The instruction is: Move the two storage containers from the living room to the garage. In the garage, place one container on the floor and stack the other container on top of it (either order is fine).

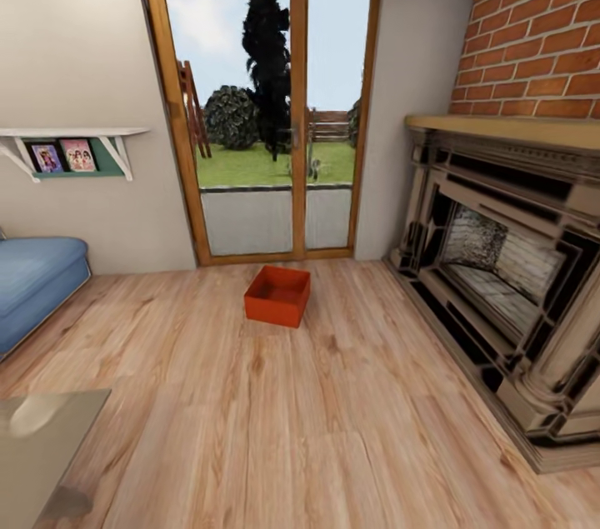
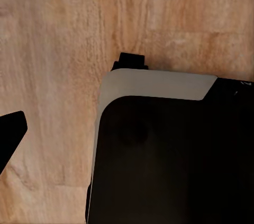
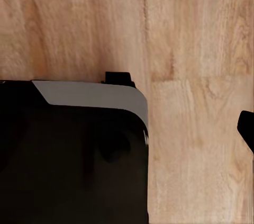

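The head view took in the room: one orange-red bin (image 1: 277,295) stood on the wood floor (image 1: 250,412) just before the glass door (image 1: 267,117), roughly midway between the blue sofa (image 1: 33,283) and the brick fireplace (image 1: 508,279). A shelf (image 1: 71,133) held two pictures. A glass table (image 1: 42,437) corner sat near.

Each wrist view looked down on planks and the robot's dark, grey-edged base (image 2: 159,144). One dark tip (image 2: 10,134) edged each; whether the fingers were apart or together could not be told.
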